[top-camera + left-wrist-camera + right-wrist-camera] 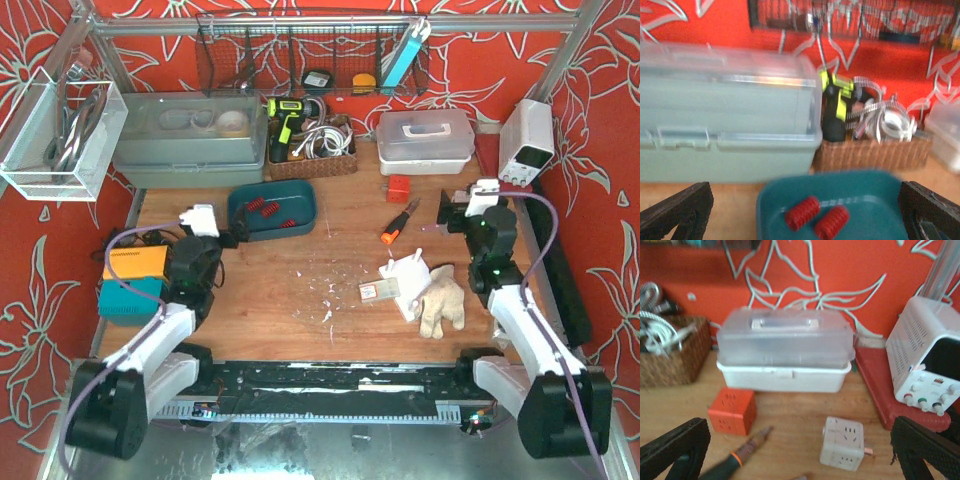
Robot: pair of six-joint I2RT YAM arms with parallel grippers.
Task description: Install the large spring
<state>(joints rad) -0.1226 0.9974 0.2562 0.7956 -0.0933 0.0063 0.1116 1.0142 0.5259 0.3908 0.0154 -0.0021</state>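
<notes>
Springs (802, 212): red, lying in the teal tray (300, 196); the left wrist view shows two side by side, and I cannot tell which is the large one.
Tray: on the counter (300, 290), left of centre and toward the far edge, just in front of the grey-green box (190, 140).
Left pincer (230, 238): jaws wide apart, holding nothing, just beside the tray's near-left corner and facing it.
Right pincer (456, 212): jaws wide apart, holding nothing, near the right edge, facing the far edge.
Screwdriver (398, 222): orange handle, between the tray and the right pincer.
Orange cube (399, 188): in front of the white lidded box (425, 137) at the far edge.
White part (405, 275): right of centre, touching the plush toy (442, 300).
</notes>
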